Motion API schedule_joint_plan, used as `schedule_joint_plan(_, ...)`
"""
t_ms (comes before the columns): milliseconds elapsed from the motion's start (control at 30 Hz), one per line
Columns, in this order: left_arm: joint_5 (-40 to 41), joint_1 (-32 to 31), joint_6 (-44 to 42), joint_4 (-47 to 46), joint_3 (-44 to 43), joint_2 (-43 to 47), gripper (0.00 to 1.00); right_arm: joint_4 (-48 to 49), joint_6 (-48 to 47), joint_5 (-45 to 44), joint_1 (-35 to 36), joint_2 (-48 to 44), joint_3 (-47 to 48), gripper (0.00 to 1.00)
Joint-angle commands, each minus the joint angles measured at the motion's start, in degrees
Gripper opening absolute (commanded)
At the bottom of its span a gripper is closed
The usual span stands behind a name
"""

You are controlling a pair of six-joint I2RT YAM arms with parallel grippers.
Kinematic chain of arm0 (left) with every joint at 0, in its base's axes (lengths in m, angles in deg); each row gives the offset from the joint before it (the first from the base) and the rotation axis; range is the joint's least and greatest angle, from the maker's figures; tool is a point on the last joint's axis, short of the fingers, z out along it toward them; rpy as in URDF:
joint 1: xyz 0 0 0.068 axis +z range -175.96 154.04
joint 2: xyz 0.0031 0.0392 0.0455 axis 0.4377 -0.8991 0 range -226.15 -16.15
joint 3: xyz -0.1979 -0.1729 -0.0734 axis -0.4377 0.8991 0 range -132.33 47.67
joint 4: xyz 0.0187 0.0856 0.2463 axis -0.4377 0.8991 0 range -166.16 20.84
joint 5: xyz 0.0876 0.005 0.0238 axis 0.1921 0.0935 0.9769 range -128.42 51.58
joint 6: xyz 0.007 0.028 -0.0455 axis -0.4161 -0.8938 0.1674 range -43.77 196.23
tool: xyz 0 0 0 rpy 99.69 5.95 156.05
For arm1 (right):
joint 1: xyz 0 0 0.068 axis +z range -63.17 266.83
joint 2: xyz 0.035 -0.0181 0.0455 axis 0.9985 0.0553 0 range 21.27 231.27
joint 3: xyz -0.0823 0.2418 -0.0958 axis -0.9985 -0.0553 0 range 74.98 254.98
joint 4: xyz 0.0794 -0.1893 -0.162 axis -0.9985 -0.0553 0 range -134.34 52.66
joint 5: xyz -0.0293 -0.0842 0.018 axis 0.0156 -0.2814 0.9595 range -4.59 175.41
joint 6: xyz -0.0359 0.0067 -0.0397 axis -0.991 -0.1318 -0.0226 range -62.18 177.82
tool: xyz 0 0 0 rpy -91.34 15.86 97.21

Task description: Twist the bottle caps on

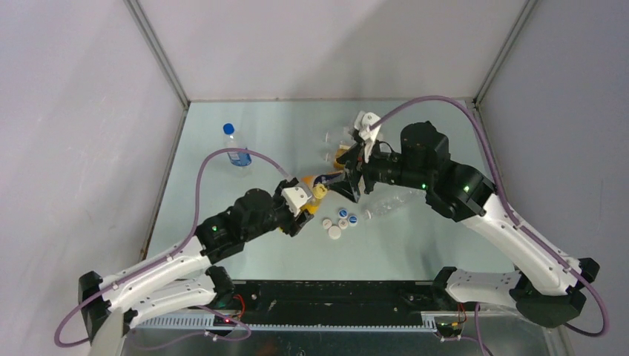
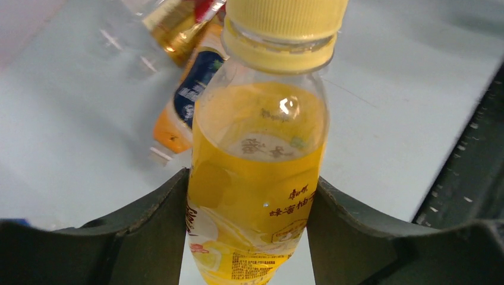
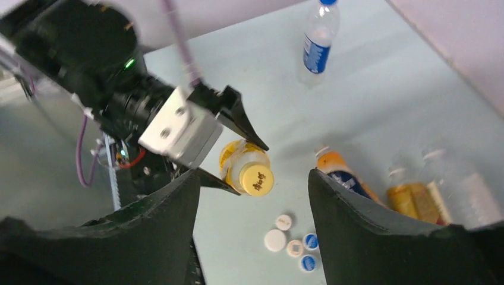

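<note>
bottle cap [image 3: 257, 180], yellow, sits on the orange-yellow bottle [image 2: 258, 178] that my left fingers [image 2: 148, 231] pinch at its body. its long axis points at my right fingers [image 3: 160, 231], spread and near the cap, not touching. the left wrist view shows the neck side-on. the right wrist view shows the cap end-on, with loose caps [image 3: 291, 244] on the desk [image 3: 368, 77].

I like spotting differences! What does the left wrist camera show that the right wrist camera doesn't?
Only the left wrist view shows the writing printed on the yellow bottle. Only the right wrist view shows the loose caps on the table and a standing blue-capped bottle. Both show the yellow bottle, its yellow cap and an orange bottle lying down.
</note>
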Motion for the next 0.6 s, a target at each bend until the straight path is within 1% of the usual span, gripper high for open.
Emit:
schedule_joint_plan(0,-19.49,4.63,1.96,6.61,-4.99,-0.15,0.00,-0.93,-19.55,10.81,0.16,-1.65,-0.65,0.68)
schedule_joint_plan(33,-23.01,5.77,1.75,7.57,-5.48,-0.46,0.00,-2.27,-21.63,11.51,0.23,-1.80,-0.58,0.68)
schedule_joint_plan(133,-27.87,6.85,0.25,9.63,-7.52,-1.38,0.00,-5.94,-27.46,15.20,0.48,-1.31,0.25,0.64)
schedule_joint_plan(267,-29.60,6.89,-1.91,11.66,-9.06,-2.36,0.00,-10.50,-31.68,15.84,1.08,0.04,1.79,0.61)
schedule_joint_plan(567,-31.19,6.94,-4.52,13.68,-10.67,-3.12,0.00,-19.74,-35.68,16.27,2.67,5.20,6.64,0.55)
